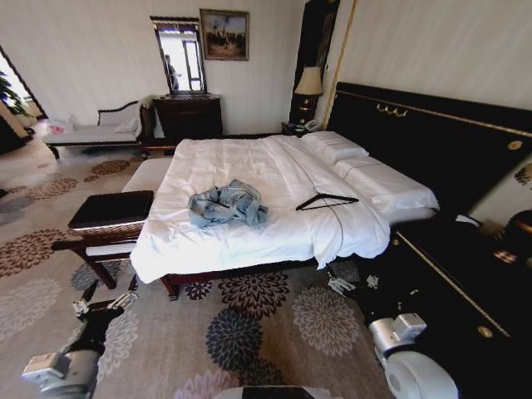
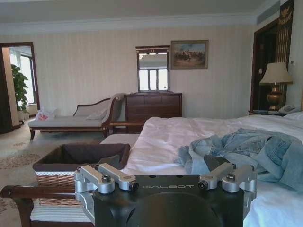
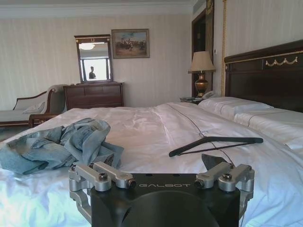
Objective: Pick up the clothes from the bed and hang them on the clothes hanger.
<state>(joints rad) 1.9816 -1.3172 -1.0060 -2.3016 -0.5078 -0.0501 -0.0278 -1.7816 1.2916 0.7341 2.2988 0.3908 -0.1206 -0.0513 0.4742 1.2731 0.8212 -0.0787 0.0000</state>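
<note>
The bed [image 1: 249, 166] is the landmark here: a very large one with white sheets, a thin dark seam line running along it, white pillows [image 1: 332, 146] and a tall black headboard [image 1: 432, 141] with gold trim. The light blue denim jacket [image 1: 227, 204] lies crumpled on the sheet near the bed's foot edge. The slim black hanger [image 1: 326, 200] lies flat on the sheet beside it, on the headboard side, apart from the jacket and crossing the seam line.

Off the bed's foot, a dark wooden bench [image 1: 104, 241] carries a wicker basket [image 2: 80, 163] with a dark liner. The floor around the bed is a beige carpet [image 1: 249, 332] with large dark flower medallions. Past the bed's far side stand a dark dresser [image 1: 188, 115] with a mirror [image 1: 179, 55] above it, a framed painting [image 1: 224, 34] on the striped wall, and a chaise longue [image 1: 100, 129]. A lamp [image 1: 308, 85] stands on the nightstand by the headboard.

The left gripper [image 2: 165, 182] hangs low off the bed's foot, facing the jacket, fingers spread wide and holding nothing. The right gripper [image 3: 163, 179] sits low off the bed's near long side, facing the hanger, likewise wide open and empty.
</note>
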